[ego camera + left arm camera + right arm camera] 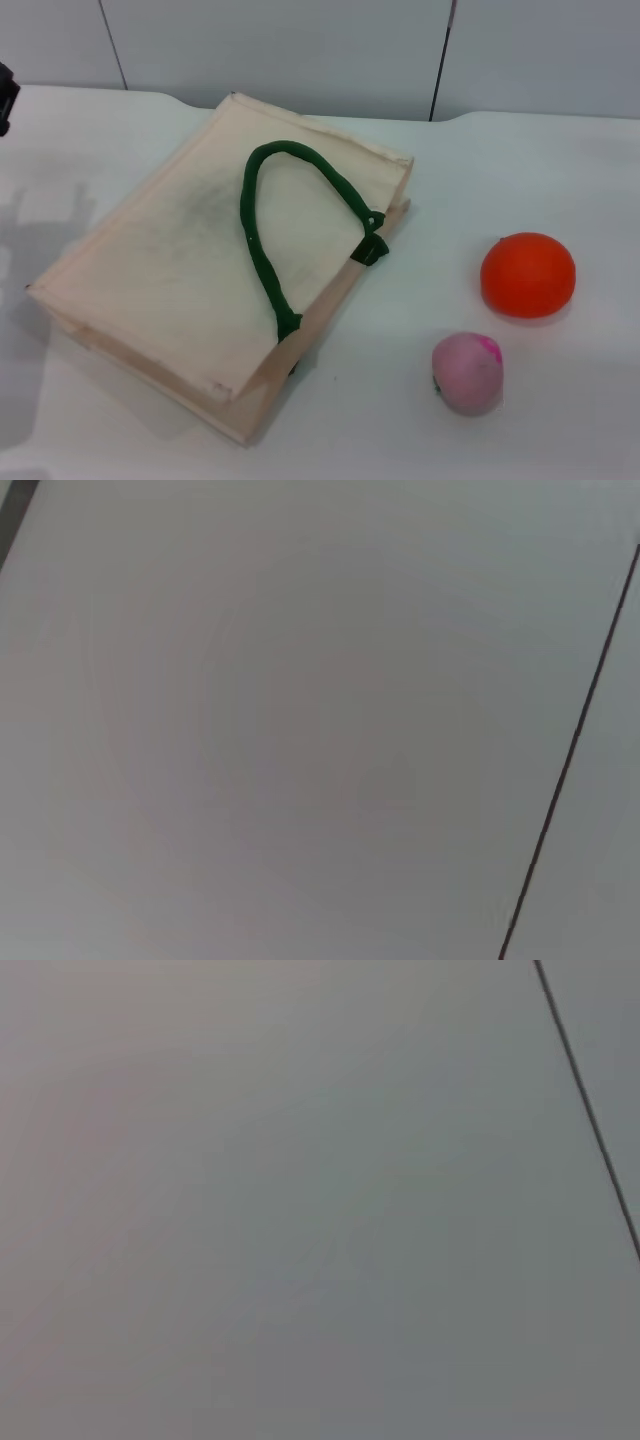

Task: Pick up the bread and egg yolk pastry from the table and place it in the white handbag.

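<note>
The white handbag (190, 270) lies flat on the white table, left of centre in the head view, with a dark green rope handle (275, 215) looped across its top. The striped bread and the egg yolk pastry are out of view. A dark part of my left arm (6, 98) shows at the far left edge of the head view; its gripper does not show. My right gripper is out of view. Both wrist views show only a plain grey wall with a thin dark seam.
An orange ball (528, 274) sits on the table to the right of the bag. A pink ball (467, 373) lies in front of it, nearer me. A grey panelled wall (320, 50) runs along the table's back edge.
</note>
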Controlling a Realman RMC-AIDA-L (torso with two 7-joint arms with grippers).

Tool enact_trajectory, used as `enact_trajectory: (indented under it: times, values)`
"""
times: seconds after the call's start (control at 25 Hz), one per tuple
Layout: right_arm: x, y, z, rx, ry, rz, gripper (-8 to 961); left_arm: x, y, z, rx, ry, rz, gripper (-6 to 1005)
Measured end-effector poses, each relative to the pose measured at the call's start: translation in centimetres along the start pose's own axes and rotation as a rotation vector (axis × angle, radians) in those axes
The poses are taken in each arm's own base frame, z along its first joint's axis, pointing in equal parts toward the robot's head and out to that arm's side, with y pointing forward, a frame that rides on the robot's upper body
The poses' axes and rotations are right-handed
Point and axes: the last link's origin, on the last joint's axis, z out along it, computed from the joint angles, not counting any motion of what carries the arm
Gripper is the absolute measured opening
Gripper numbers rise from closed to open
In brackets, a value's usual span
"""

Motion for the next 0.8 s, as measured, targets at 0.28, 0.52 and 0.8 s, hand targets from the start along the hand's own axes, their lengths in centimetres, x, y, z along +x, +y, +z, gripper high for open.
enact_trajectory:
  times: [0.28, 0.52, 0.8]
  values:
    - [0.15, -0.14, 0.17, 0.014, 0.014, 0.015, 892, -0.48, 0.46, 0.57, 0.005, -0.032, -0.013, 876]
    - [-0.06, -0.63, 0.16, 0.023, 0.011, 0.037, 892, -0.40, 0.35, 0.50, 0.006, -0.028, -0.025, 876]
    - [-0.08, -0.88, 0.10, 0.029, 0.013, 0.053, 892, 0.32, 0.07, 0.25, -0.003, 0.015, -0.067, 876]
